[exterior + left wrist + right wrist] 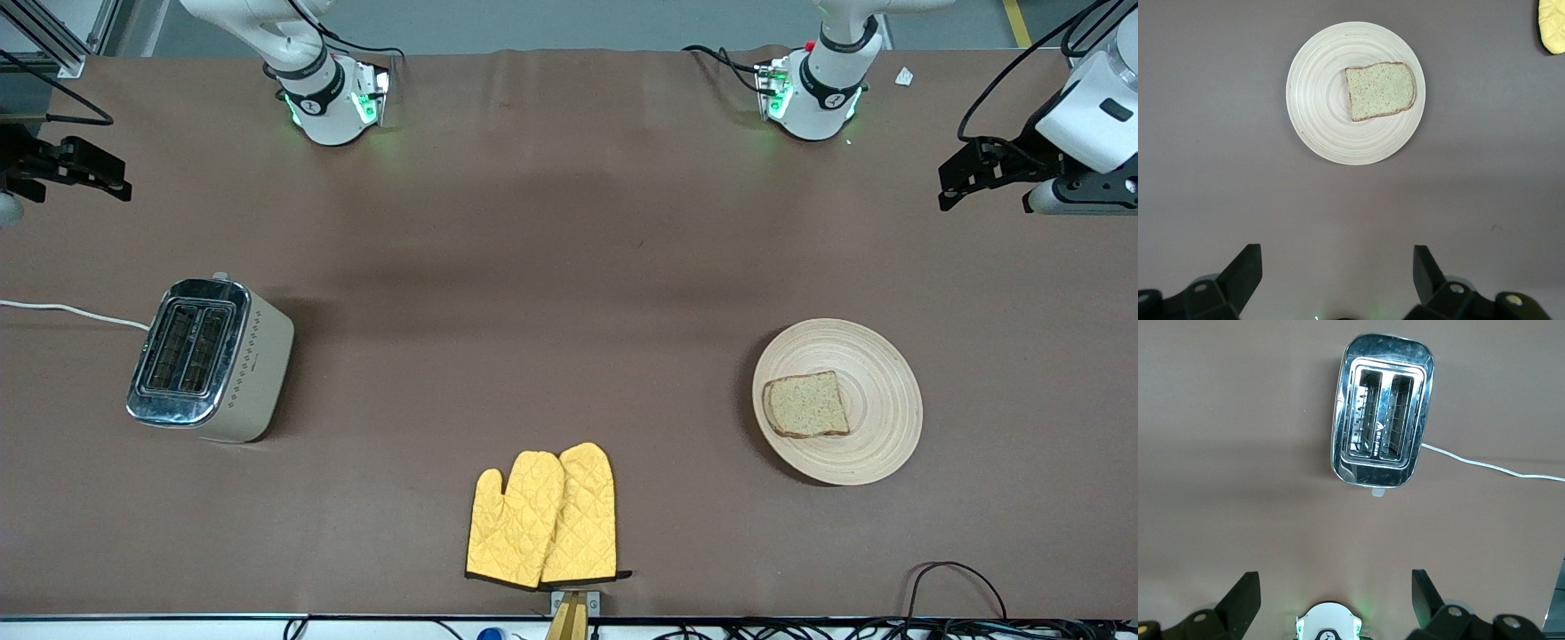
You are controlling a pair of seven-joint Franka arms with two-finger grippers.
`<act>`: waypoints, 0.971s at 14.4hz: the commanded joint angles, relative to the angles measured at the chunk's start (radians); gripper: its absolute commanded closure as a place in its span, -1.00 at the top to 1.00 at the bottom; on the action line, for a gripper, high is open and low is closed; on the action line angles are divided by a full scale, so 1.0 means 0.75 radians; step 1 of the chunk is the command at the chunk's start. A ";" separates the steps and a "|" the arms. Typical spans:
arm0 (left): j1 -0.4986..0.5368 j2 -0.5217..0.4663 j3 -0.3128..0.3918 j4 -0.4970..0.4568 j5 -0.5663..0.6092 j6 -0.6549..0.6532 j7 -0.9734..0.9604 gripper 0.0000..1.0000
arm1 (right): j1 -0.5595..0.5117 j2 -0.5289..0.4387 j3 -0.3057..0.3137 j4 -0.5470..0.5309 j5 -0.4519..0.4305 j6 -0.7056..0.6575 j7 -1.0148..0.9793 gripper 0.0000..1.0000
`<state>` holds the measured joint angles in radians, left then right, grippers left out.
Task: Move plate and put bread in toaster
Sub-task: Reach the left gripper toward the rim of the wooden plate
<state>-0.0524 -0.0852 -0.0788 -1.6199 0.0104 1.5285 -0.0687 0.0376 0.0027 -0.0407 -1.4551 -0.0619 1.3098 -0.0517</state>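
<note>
The pale-wood plate [876, 418] lies toward the left arm's end of the table, with the brown bread slice [806, 404] flat on it. The left wrist view shows the plate [1325, 120] and bread [1380, 91] from above. The cream and chrome toaster [209, 360] stands toward the right arm's end, slots up and empty; it also shows in the right wrist view [1381, 410]. My left gripper [956, 182] hangs open and empty, high over its end of the table [1337, 267]. My right gripper [107, 173] hangs open and empty, high over its end [1336, 587].
Two yellow oven mitts [544, 516] lie near the table's front edge, between toaster and plate; one tip shows in the left wrist view [1553, 23]. The toaster's white cord [71, 311] runs off the right arm's end. Both arm bases stand along the table's back edge.
</note>
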 commanded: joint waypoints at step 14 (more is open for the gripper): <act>0.370 0.401 0.033 0.104 -0.504 0.070 0.344 1.00 | -0.003 0.000 0.001 0.015 -0.001 -0.016 -0.011 1.00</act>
<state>0.1741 0.1383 -0.0500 -1.5772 -0.2914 1.5713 0.1091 0.0375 0.0027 -0.0415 -1.4548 -0.0619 1.3098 -0.0517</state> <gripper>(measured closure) 0.000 0.000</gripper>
